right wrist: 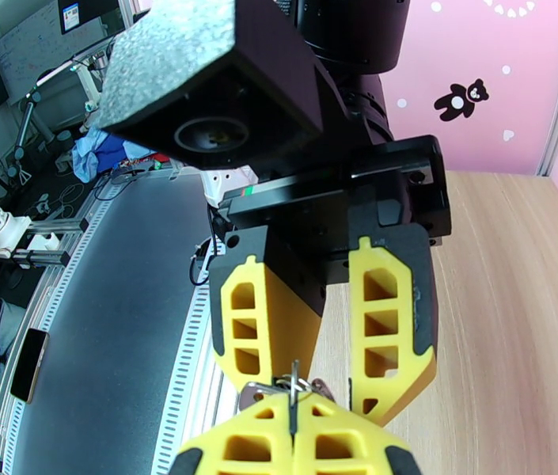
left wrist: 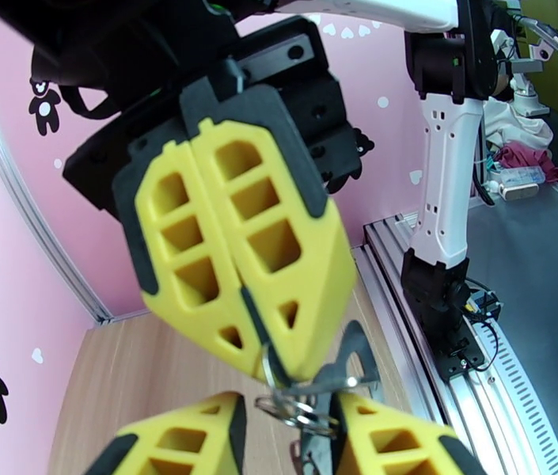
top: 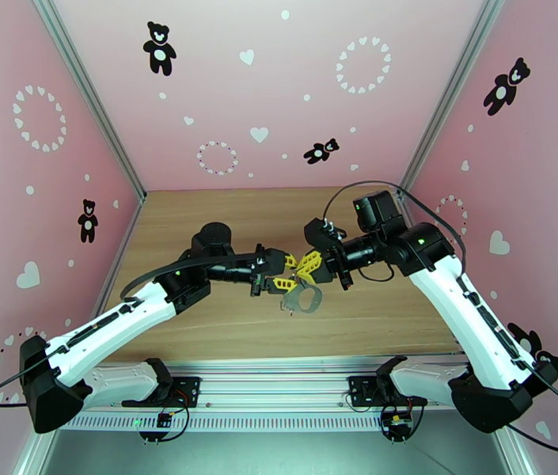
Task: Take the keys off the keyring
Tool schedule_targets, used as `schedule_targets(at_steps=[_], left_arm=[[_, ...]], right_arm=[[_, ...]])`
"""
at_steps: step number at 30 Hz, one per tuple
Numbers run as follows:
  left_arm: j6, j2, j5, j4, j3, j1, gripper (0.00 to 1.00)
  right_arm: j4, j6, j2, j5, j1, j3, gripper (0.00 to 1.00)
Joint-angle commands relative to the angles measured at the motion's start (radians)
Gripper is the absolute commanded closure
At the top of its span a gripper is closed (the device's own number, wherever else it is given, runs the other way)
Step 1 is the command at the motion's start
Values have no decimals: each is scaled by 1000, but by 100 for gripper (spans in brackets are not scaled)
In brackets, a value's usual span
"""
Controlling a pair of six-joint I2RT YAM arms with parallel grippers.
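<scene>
Over desk (top: 199, 223) centre | right tool (left wrist: 272, 364) was clamped flat on the keyring (top: 305, 299) at its ring cluster | left tool (right wrist: 322, 389) stood narrowly parted, fingers astride that cluster | loop hung at 6 o'clock under both tips | keys too small to pick out

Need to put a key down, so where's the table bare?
Bare: the far strip of table along the back wall, and the near patch between the right arm and front rail. Crowded: the middle, where the left arm meets it at the keyring.
</scene>
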Motion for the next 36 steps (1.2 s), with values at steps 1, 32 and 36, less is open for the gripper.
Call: schedule_targets(at_steps=[1,32,36], left_arm=[[-5,-12,15,11,-14,-4,62],[-296,-27,-100,29,77,15,93],[-378,-30,-140,41,91,19,93]], right_arm=[[7,5,-15,-28,0,13,100],[59,9,-129,510,229,-70,100],[90,-10,-155,704,297,-106,100]])
